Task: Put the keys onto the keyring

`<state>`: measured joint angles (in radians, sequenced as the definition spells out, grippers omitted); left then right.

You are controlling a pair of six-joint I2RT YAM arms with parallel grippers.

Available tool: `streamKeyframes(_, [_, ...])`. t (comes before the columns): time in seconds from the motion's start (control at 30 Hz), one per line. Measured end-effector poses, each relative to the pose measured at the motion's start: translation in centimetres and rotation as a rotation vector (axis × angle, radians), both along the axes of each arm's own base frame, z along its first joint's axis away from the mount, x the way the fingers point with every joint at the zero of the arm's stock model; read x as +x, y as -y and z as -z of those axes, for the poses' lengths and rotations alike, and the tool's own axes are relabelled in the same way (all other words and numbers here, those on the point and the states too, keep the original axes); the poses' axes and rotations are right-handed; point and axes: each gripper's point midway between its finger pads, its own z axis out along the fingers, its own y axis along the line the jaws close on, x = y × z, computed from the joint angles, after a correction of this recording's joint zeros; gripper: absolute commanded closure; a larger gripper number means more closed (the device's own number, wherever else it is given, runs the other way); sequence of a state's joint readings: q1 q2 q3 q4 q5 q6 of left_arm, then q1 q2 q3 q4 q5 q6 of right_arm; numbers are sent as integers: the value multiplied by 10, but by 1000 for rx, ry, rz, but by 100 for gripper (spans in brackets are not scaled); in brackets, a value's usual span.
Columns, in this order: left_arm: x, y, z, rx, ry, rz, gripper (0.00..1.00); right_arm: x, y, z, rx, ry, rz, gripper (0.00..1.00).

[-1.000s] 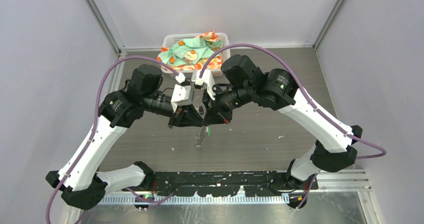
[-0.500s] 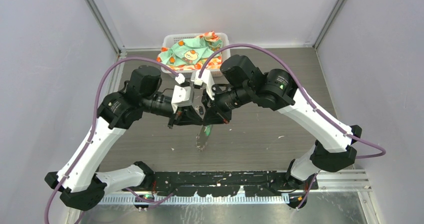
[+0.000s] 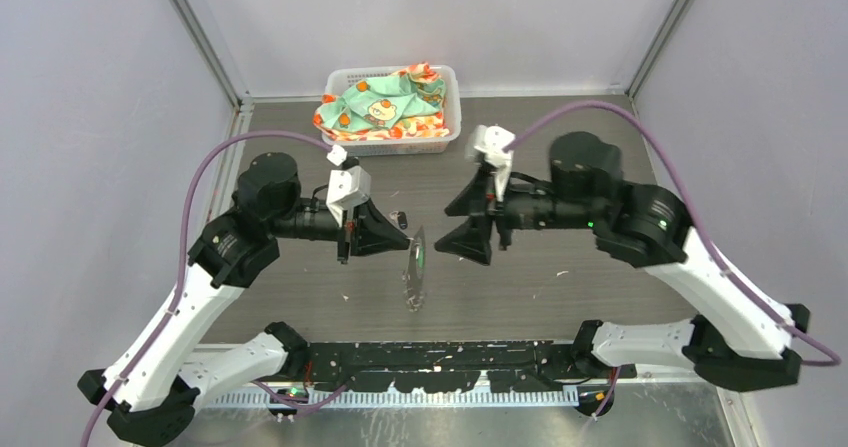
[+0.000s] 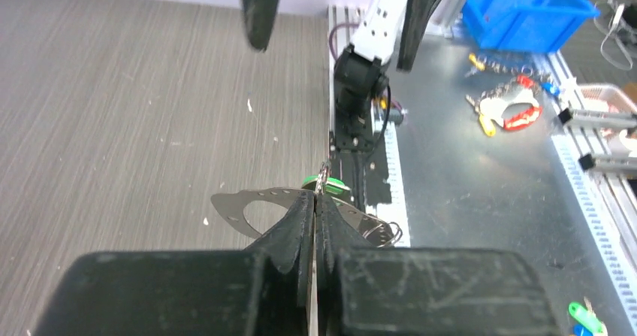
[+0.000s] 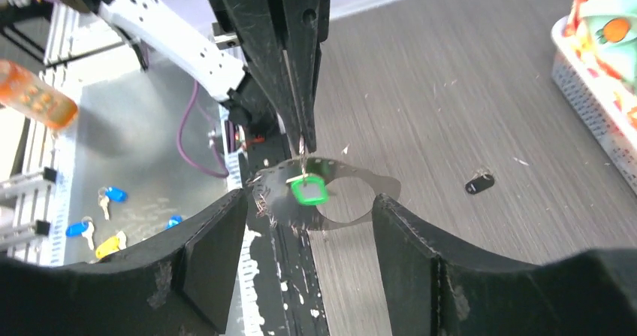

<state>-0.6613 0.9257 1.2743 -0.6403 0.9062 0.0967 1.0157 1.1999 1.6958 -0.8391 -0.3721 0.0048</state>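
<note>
White basket (image 3: 400, 145) holding patterned cloth (image 3: 385, 102), beyond both pairs of jaws on grey table (image 3: 560, 167). Blue bin (image 4: 526, 13) ahead-right of the left jaws; coloured tags (image 5: 113, 244) lower left of the right jaws.

The left arm (image 3: 195, 277) and the right arm (image 3: 720, 287) bend inward at the elbow, forearms roughly level, wrists facing each other. The left end effector (image 3: 400, 237) points right, its fingers (image 4: 297, 231) pressed tight together on the upper edge of the keyring (image 3: 414, 267). The right end effector (image 3: 462, 223) points left, near but apart from it, its fingers (image 5: 214, 253) spread wide, gripping nothing.
</note>
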Motion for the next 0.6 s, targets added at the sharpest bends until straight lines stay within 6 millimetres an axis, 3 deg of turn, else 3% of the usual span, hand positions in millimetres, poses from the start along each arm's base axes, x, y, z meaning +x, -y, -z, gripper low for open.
streamKeyframes(0.1, [1, 2, -13, -70, -24, -31, 100, -7, 17, -16, 108, 22, 34, 34])
streamKeyframes(0.23, [6, 6, -36, -148, -25, -70, 100, -12, 21, -18, 189, 12, 45, 34])
streamKeyframes(0.5, [11, 9, -60, -233, -32, -98, 100, -2, -1, 8, 203, -73, 64, 39])
streamKeyframes(0.6, [12, 9, -65, -253, -34, -101, 100, 0, -6, 8, 217, -89, 68, 45])
